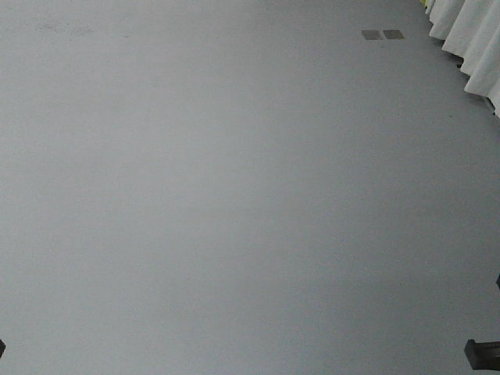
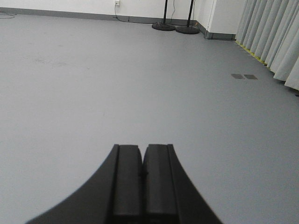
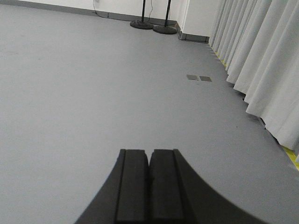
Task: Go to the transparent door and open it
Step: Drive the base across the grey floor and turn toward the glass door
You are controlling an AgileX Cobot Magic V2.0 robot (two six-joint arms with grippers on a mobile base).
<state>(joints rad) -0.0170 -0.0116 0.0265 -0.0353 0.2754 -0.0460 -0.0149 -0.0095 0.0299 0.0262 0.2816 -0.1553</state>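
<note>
- Although three views are given, the transparent door shows in none of them, so its place cannot be told.
- The left gripper point(image 2: 142, 173), black and blunt-nosed, hangs low over the smooth pale grey floor point(image 1: 234, 195); its two flat fingers are pressed together with nothing between them.
- The right gripper point(image 3: 149, 179), of the same black build, is likewise closed on nothing, with only a hairline seam between its fingers.
- Long white pleated curtains point(image 3: 261, 60) hang along the right side and reach down to the floor.
- A thin yellow strip point(image 3: 289, 151) runs on the floor at the foot of the curtains.
- Two small dark grey square floor plates point(image 1: 382, 34) lie side by side, near the curtains but apart from them.
- At the far end stand two black round stand bases point(image 2: 175, 28), each with a thin black pole, close together just before the white wall point(image 2: 70, 4) with its grey skirting.
- A small dark block point(image 1: 480, 353) sits at the lower right edge of the front view; what it is cannot be told.
</note>
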